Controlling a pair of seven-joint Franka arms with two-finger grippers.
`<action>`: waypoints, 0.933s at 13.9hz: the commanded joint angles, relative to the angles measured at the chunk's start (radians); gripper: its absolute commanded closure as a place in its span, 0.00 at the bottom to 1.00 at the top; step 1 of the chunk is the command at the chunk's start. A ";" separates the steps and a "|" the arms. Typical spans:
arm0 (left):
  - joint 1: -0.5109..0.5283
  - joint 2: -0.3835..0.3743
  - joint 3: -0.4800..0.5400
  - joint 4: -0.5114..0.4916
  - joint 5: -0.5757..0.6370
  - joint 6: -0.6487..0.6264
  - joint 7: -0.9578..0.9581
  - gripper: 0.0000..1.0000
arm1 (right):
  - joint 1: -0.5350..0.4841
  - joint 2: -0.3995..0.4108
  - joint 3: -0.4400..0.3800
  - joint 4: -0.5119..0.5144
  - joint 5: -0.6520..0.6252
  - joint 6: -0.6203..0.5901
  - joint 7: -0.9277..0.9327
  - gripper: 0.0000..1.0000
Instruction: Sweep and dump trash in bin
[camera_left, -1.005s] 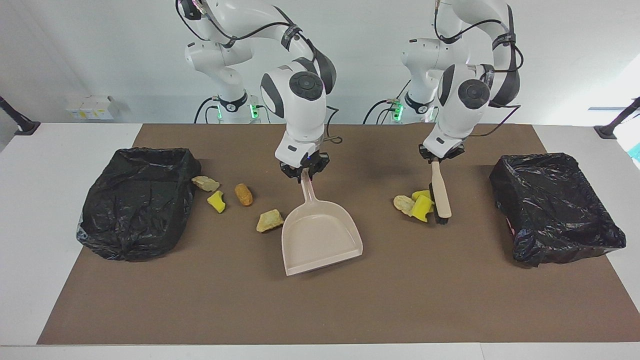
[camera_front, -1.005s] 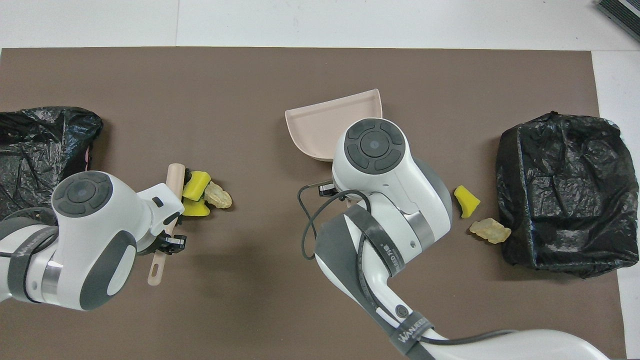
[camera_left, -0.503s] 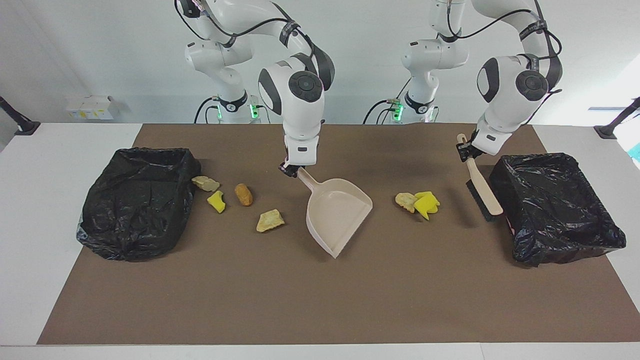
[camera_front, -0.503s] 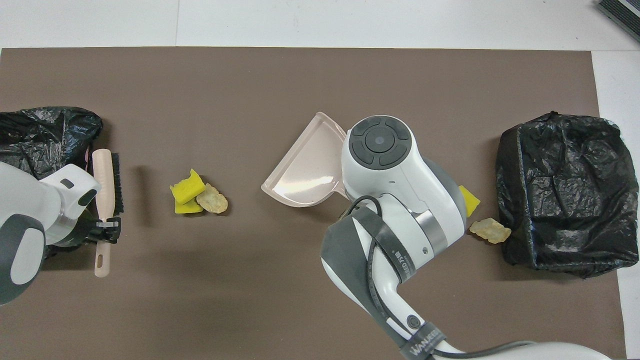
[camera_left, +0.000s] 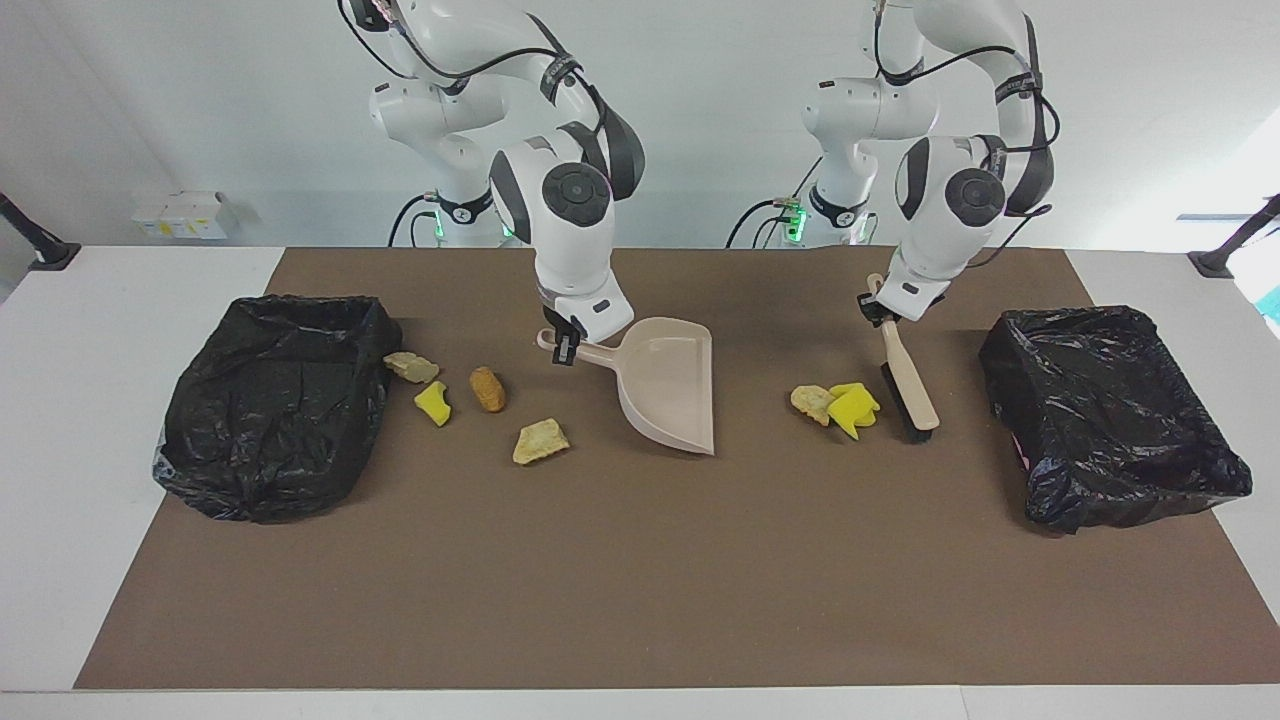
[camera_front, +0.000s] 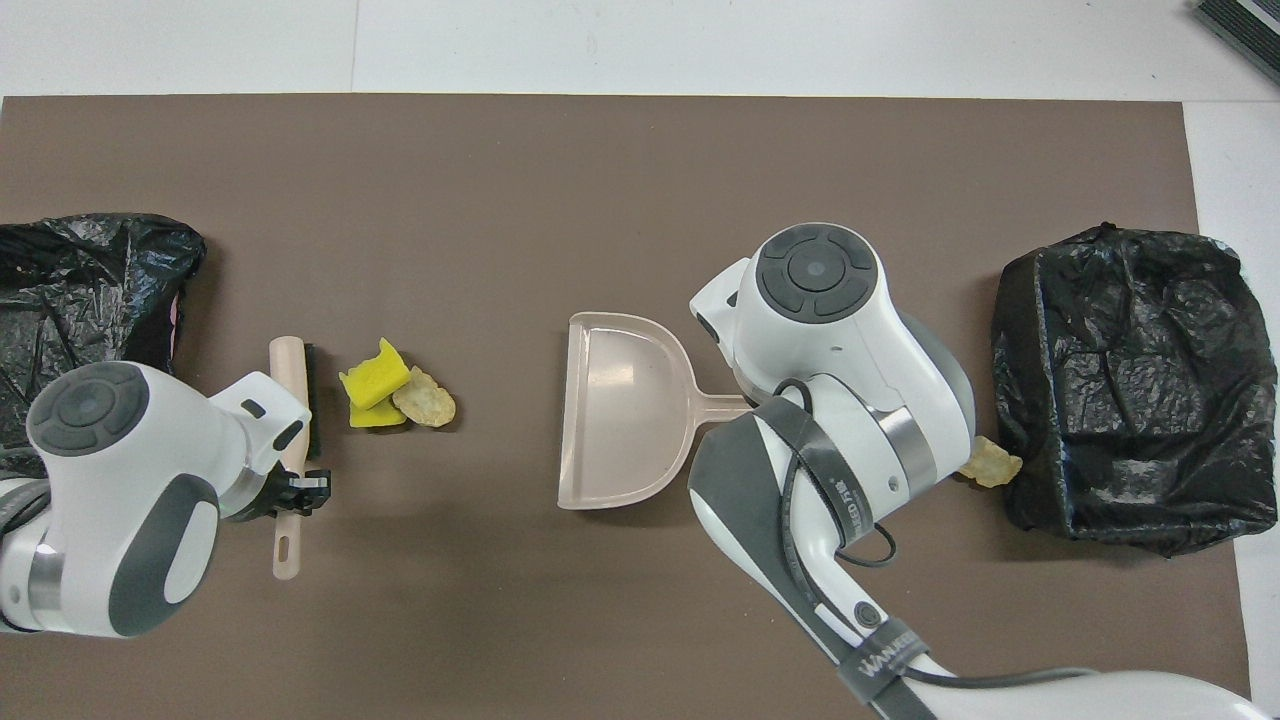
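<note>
My right gripper is shut on the handle of the pale pink dustpan, which sits on the mat mid-table with its mouth toward the left arm's end. My left gripper is shut on the handle of the wooden brush. The brush bristles are down beside a small trash pile of yellow sponge bits and a tan chunk. The pile lies between brush and dustpan. More trash lies toward the right arm's end: a tan chunk, an orange-brown lump, a yellow bit and another tan chunk.
Two bins lined with black bags stand on the brown mat, one at the right arm's end and one at the left arm's end. In the overhead view the right arm hides most of the scraps beside its bin.
The right gripper has swung the dustpan round so its mouth faces the pile. The left arm has carried the brush back from the bin to just beside the pile.
</note>
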 joint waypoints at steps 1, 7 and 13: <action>-0.047 -0.018 0.013 -0.034 -0.013 0.054 -0.029 1.00 | -0.016 -0.075 0.008 -0.138 -0.026 0.077 -0.096 1.00; -0.177 0.000 0.013 -0.048 -0.091 0.103 -0.032 1.00 | -0.001 -0.055 0.009 -0.203 -0.082 0.214 -0.097 1.00; -0.375 -0.003 0.013 -0.032 -0.241 0.115 -0.035 1.00 | 0.003 -0.012 0.009 -0.204 -0.083 0.306 -0.078 1.00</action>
